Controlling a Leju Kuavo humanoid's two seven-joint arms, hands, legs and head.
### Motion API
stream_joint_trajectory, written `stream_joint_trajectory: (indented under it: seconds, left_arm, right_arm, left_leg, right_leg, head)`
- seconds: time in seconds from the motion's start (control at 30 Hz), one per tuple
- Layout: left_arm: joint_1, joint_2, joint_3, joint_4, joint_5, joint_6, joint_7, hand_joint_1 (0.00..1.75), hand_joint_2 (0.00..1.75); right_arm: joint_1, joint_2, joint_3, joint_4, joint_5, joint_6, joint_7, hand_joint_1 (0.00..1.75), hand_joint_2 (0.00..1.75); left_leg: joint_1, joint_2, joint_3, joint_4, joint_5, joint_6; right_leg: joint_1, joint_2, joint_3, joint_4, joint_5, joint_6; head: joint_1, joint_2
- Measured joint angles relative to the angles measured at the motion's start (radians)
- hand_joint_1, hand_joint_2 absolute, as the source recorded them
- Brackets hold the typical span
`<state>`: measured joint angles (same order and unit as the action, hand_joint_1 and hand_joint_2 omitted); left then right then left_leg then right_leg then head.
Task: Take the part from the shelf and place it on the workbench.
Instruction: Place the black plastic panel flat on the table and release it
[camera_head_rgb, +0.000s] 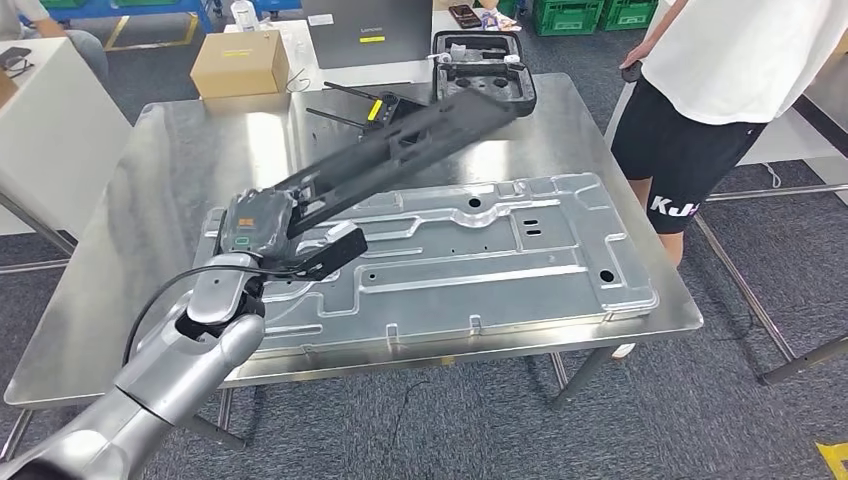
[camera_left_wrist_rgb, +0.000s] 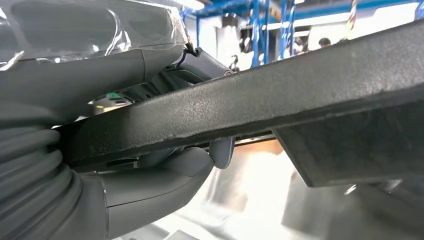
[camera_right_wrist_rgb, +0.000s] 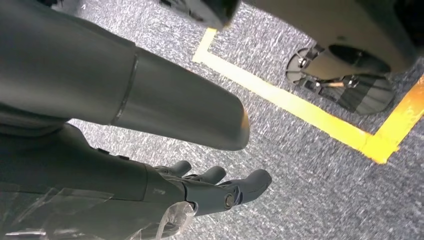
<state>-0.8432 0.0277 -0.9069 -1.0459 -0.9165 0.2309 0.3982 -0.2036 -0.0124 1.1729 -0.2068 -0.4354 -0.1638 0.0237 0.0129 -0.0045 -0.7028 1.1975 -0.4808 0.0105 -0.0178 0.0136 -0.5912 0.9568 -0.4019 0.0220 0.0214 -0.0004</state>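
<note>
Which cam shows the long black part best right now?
Head view: the whole black part shows, held at one end by the left hand, slanting above the workbench. Left wrist view gives a close-up of one section.

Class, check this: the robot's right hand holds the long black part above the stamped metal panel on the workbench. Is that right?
Not quite. The left hand holds the long black part, as the head view shows. It is indeed above the stamped metal panel on the workbench.

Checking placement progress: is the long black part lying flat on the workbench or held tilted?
Tilted. The left hand grips one end of the black part, whose far end rises above the workbench.
</note>
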Motion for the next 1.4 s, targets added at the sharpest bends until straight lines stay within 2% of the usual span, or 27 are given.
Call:
stream_joint_trajectory:
  seconds: [0.03,0.1,0.13,0.2,0.27,0.3,0.33,0.4,0.43,0.47,0.5,0.53,0.6,0.63,0.77,0.83,0.9,0.93,0.97,1.0,1.07,1.13,1.23,1.27,1.3,1.33,1.4]
  left_arm:
    - [-0.002,-0.002,-0.001,0.019,-0.002,-0.002,0.001,0.87,1.75]
    - [-0.009,-0.007,-0.003,0.051,-0.010,-0.007,0.009,0.00,1.75]
    - [-0.013,-0.009,-0.004,0.067,-0.014,-0.012,0.015,0.00,1.75]
    - [-0.017,-0.013,-0.009,0.093,-0.021,-0.021,0.024,0.00,1.75]
    - [-0.020,-0.016,-0.014,0.113,-0.024,-0.024,0.027,0.00,1.75]
    - [-0.022,-0.019,-0.015,0.120,-0.025,-0.024,0.027,0.00,1.75]
    - [-0.023,-0.021,-0.017,0.127,-0.025,-0.024,0.027,0.00,1.75]
    - [-0.023,-0.025,-0.021,0.141,-0.022,-0.024,0.027,0.00,1.75]
    - [-0.023,-0.026,-0.023,0.148,-0.011,-0.024,0.025,0.00,1.31]
    - [-0.022,-0.028,-0.023,0.154,0.012,-0.024,0.018,0.00,0.87]
    - [-0.021,-0.030,-0.021,0.160,0.054,-0.025,0.004,0.00,0.44]
    - [-0.019,-0.035,-0.017,0.167,0.112,-0.028,-0.018,0.00,0.00]
    - [-0.013,-0.048,-0.002,0.181,0.239,-0.031,-0.069,0.00,0.00]
    - [-0.010,-0.055,0.003,0.189,0.286,-0.030,-0.089,0.00,0.00]
    - [-0.008,-0.081,0.008,0.210,0.356,0.000,-0.110,0.00,0.00]
    - [-0.007,-0.089,0.008,0.209,0.380,0.020,-0.105,0.00,0.00]
    - [0.003,-0.092,0.008,0.195,0.422,0.038,-0.097,0.00,0.00]
    - [0.013,-0.092,0.008,0.180,0.451,0.046,-0.096,0.00,0.00]
    - [0.023,-0.092,0.008,0.160,0.482,0.053,-0.097,0.00,0.00]
    - [0.033,-0.092,0.008,0.138,0.508,0.059,-0.099,0.00,0.00]
    - [0.044,-0.092,0.008,0.094,0.542,0.068,-0.105,0.00,0.00]
    - [0.050,-0.091,0.008,0.056,0.579,0.075,-0.117,0.00,0.00]
    - [0.073,-0.089,0.008,-0.007,0.640,0.085,-0.138,0.00,0.00]
    - [0.081,-0.088,0.008,-0.032,0.657,0.087,-0.144,0.00,0.00]
    - [0.088,-0.088,0.007,-0.055,0.676,0.088,-0.150,0.00,0.00]
    - [0.095,-0.088,0.007,-0.078,0.699,0.088,-0.158,0.00,0.00]
    - [0.120,-0.087,0.006,-0.126,0.767,0.085,-0.185,0.00,0.00]
  right_arm:
    - [0.000,0.001,0.002,0.000,0.001,0.000,0.000,0.00,0.00]
    - [-0.001,0.001,0.004,0.000,0.004,0.001,0.002,0.00,0.00]
    - [-0.001,0.001,0.005,0.000,0.005,0.001,0.003,0.00,0.00]
    - [-0.003,0.001,0.006,0.000,0.005,0.003,0.004,0.00,0.00]
    - [-0.003,0.001,0.007,0.000,0.006,0.004,0.005,0.00,0.00]
    - [-0.003,0.002,0.008,0.000,0.006,0.004,0.005,0.00,0.00]
    - [-0.002,0.002,0.009,0.000,0.006,0.004,0.005,0.00,0.00]
    - [-0.002,0.002,0.010,0.000,0.006,0.004,0.005,0.00,0.00]
    - [-0.002,0.002,0.010,0.000,0.006,0.004,0.006,0.00,0.00]
    - [-0.001,0.002,0.010,0.000,0.006,0.004,0.006,0.00,0.00]
    - [-0.001,0.002,0.010,0.000,0.006,0.004,0.005,0.00,0.00]
    - [0.000,0.002,0.010,0.000,0.006,0.004,0.005,0.00,0.00]
    - [0.001,0.002,0.010,0.000,0.006,0.004,0.004,0.00,0.00]
    - [0.002,0.002,0.010,0.000,0.006,0.004,0.003,0.00,0.00]
    - [0.002,0.004,0.009,0.000,0.008,0.002,0.000,0.00,0.00]
    - [0.005,0.006,0.009,0.000,0.008,-0.003,-0.002,0.00,0.00]
    - [0.009,0.006,0.009,0.000,0.008,-0.011,-0.006,0.00,0.00]
    - [0.011,0.007,0.008,0.000,0.007,-0.015,-0.008,0.00,0.00]
    - [0.014,0.007,0.008,0.000,0.007,-0.018,-0.009,0.00,0.00]
    - [0.017,0.008,0.007,0.000,0.007,-0.022,-0.010,0.00,0.00]
    - [0.021,0.011,0.007,0.000,0.007,-0.026,-0.012,0.00,0.00]
    - [0.025,0.013,0.006,0.000,0.006,-0.031,-0.015,0.00,0.00]
    - [0.036,0.014,0.004,0.000,0.002,-0.037,-0.022,0.00,0.00]
    - [0.039,0.015,0.002,0.000,-0.001,-0.038,-0.022,0.00,0.00]
    - [0.043,0.015,0.001,0.000,-0.004,-0.039,-0.023,0.00,0.00]
    - [0.046,0.015,0.000,0.000,-0.009,-0.041,-0.025,0.00,0.00]
    - [0.055,0.015,-0.005,0.000,-0.022,-0.048,-0.032,0.00,0.00]
  left_leg:
    - [0.002,0.001,0.029,-0.076,0.041,0.000]
    - [0.000,0.001,0.079,-0.196,0.088,0.006]
    - [-0.001,0.000,0.089,-0.220,0.092,0.011]
    - [-0.005,-0.001,0.093,-0.224,0.091,0.026]
    - [-0.005,-0.001,0.099,-0.228,0.092,0.040]
    - [-0.003,-0.001,0.102,-0.230,0.092,0.047]
    - [-0.003,-0.001,0.104,-0.230,0.091,0.052]
    - [-0.007,0.000,0.105,-0.230,0.089,0.058]
    - [-0.009,-0.001,0.106,-0.230,0.088,0.059]
    - [-0.011,-0.001,0.108,-0.230,0.087,0.060]
    - [-0.012,-0.003,0.110,-0.230,0.086,0.060]
    - [-0.012,-0.004,0.113,-0.230,0.084,0.058]
    - [-0.017,-0.007,0.116,-0.228,0.079,0.052]
    - [-0.019,-0.008,0.116,-0.228,0.077,0.047]
    - [-0.014,-0.007,0.110,-0.214,0.063,0.027]
    - [-0.010,-0.005,0.069,-0.125,0.014,0.014]
    - [-0.007,-0.004,0.002,0.016,-0.045,0.004]
    - [-0.006,-0.004,-0.022,0.063,-0.058,0.002]
    - [-0.006,-0.004,-0.028,0.071,-0.052,0.001]
    - [-0.005,-0.004,-0.015,0.039,-0.029,0.002]
    - [-0.006,-0.003,0.051,-0.104,0.039,0.009]
    - [-0.010,-0.003,0.101,-0.208,0.077,0.019]
    - [-0.014,-0.003,0.111,-0.228,0.087,0.036]
    - [-0.013,-0.003,0.111,-0.231,0.092,0.043]
    - [-0.011,-0.003,0.110,-0.235,0.096,0.051]
    - [-0.008,-0.002,0.109,-0.237,0.101,0.058]
    - [-0.009,-0.001,0.105,-0.238,0.106,0.064]
  right_leg:
    - [-0.001,0.001,0.002,0.001,-0.003,0.004]
    - [0.003,0.001,0.001,0.003,-0.008,0.014]
    - [0.005,0.001,0.001,0.003,-0.010,0.018]
    - [0.004,0.001,0.003,0.001,-0.010,0.028]
    - [0.001,-0.001,-0.002,0.021,-0.027,0.038]
    - [0.000,-0.003,-0.018,0.059,-0.048,0.042]
    - [-0.001,-0.005,-0.047,0.120,-0.078,0.044]
    - [0.000,-0.005,-0.122,0.263,-0.132,0.047]
    - [0.000,-0.005,-0.147,0.304,-0.139,0.047]
    - [0.000,-0.006,-0.151,0.303,-0.126,0.045]
    - [0.000,-0.006,-0.134,0.262,-0.096,0.043]
    - [0.000,-0.006,-0.100,0.190,-0.059,0.039]
    - [0.003,-0.005,-0.036,0.055,-0.009,0.032]
    - [0.005,-0.005,-0.019,0.020,0.000,0.029]
    - [0.006,-0.005,-0.012,0.005,0.003,0.011]
    - [0.003,-0.006,-0.008,0.002,0.005,0.000]
    - [0.003,-0.006,-0.007,0.003,0.004,-0.005]
    - [0.003,-0.006,-0.007,0.003,0.003,-0.005]
    - [0.003,-0.006,-0.006,0.003,0.002,-0.005]
    - [0.003,-0.006,-0.005,0.004,0.001,-0.004]
    - [0.005,-0.006,-0.002,0.004,0.000,-0.001]
    - [0.009,-0.006,-0.002,0.006,-0.001,0.005]
    - [0.010,-0.007,-0.003,0.006,0.000,0.019]
    - [0.008,-0.007,-0.005,0.013,-0.010,0.024]
    - [0.007,-0.007,-0.013,0.037,-0.033,0.029]
    - [0.006,-0.008,-0.029,0.081,-0.068,0.034]
    - [0.004,-0.008,-0.073,0.217,-0.151,0.042]
  head:
    - [0.000,0.000]
    - [0.000,0.000]
    - [0.001,0.000]
    - [0.003,0.000]
    - [0.004,0.000]
    - [0.006,0.000]
    - [0.007,0.000]
    - [0.008,0.000]
    - [0.008,0.000]
    - [0.008,0.000]
    - [0.008,0.000]
    - [0.008,0.000]
    - [0.008,0.000]
    - [0.008,0.000]
    - [0.007,0.000]
    - [0.004,0.000]
    - [0.001,0.000]
    - [0.001,0.000]
    - [0.000,0.000]
    - [0.000,0.000]
    - [0.000,0.000]
    - [0.001,0.000]
    - [0.002,0.000]
    - [0.003,0.000]
    - [0.004,0.000]
    - [0.006,0.000]
    - [0.008,0.000]
